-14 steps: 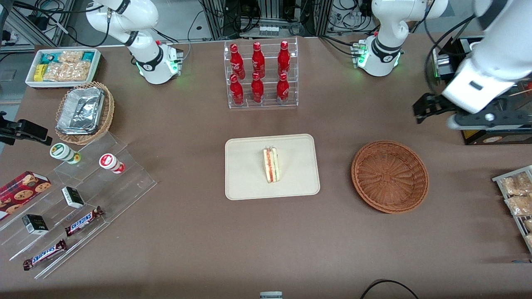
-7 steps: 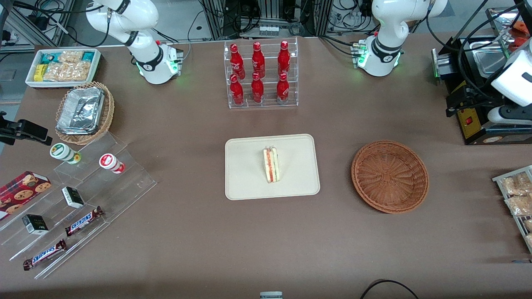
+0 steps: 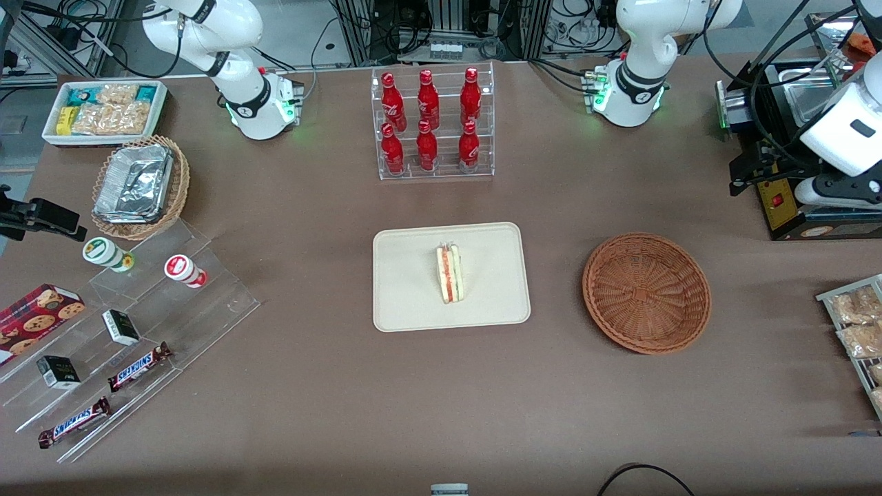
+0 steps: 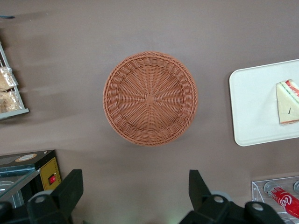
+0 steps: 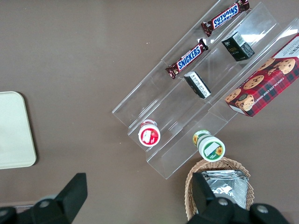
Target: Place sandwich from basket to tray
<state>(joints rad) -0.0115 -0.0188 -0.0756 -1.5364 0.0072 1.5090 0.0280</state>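
Observation:
The sandwich (image 3: 450,273) lies on the cream tray (image 3: 413,303) in the middle of the table, its red, orange and green edge up. The reddish-brown wicker basket (image 3: 646,293) stands empty beside the tray, toward the working arm's end. My left gripper (image 3: 747,178) hangs high above the table at that end, farther from the front camera than the basket, over a black machine. In the left wrist view the gripper (image 4: 135,191) is open and empty, with the basket (image 4: 149,98), the tray (image 4: 252,107) and the sandwich (image 4: 288,100) far below it.
A clear rack of red bottles (image 3: 431,124) stands farther back than the tray. A black machine (image 3: 785,207) and a wire rack of snack bags (image 3: 854,331) sit at the working arm's end. Acrylic steps with snacks (image 3: 138,331), a foil basket (image 3: 138,186) and a white bin (image 3: 103,110) sit at the parked arm's end.
My left gripper has drawn away sideways toward the working arm's end of the table. The sandwich, the tray and the basket have not moved.

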